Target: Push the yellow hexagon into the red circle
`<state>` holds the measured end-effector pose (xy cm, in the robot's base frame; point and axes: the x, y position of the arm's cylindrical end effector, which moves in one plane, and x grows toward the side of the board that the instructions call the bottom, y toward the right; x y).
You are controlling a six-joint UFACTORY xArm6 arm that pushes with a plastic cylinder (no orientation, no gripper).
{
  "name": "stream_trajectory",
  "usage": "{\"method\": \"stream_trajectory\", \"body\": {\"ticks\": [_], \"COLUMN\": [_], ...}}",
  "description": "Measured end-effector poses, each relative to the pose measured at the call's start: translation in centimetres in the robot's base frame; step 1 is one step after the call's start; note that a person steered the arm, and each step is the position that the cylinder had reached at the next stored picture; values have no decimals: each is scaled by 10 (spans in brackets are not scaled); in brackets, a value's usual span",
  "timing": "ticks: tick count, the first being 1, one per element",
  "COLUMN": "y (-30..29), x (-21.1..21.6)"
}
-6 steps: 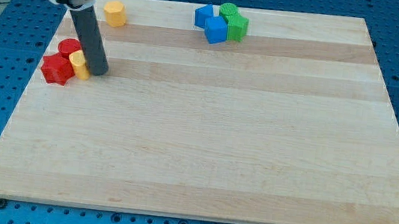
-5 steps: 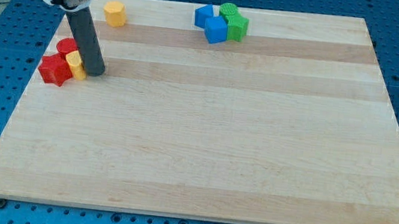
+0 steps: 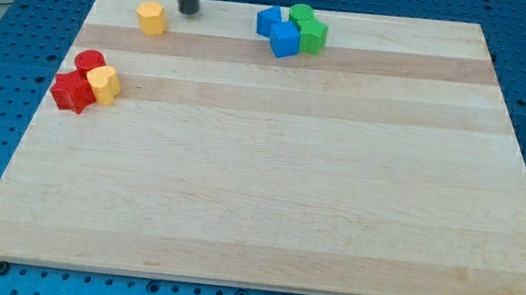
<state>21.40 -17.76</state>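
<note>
A yellow heart (image 3: 102,83) lies at the board's left, touching a red circle (image 3: 90,61) above-left of it and a red star-like block (image 3: 71,93) at its lower left. My tip (image 3: 189,11) is at the view's top, on the board's far edge, just right of a yellow hexagon (image 3: 152,18) and far from the heart. Only the rod's lower part shows; the arm above it is out of view.
Two blue blocks (image 3: 278,30) and two green blocks (image 3: 308,28) cluster at the view's top, right of my tip. The wooden board (image 3: 279,179) lies on a blue perforated table.
My tip left the right side of the yellow heart and moved up and right to the board's top edge. The hexagon and red blocks stayed where they were.
</note>
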Motion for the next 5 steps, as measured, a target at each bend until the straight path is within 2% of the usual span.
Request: {"method": "stream_trajectory", "body": {"ticks": [2,5], "y": [-31,-77], "x": [62,84]}}
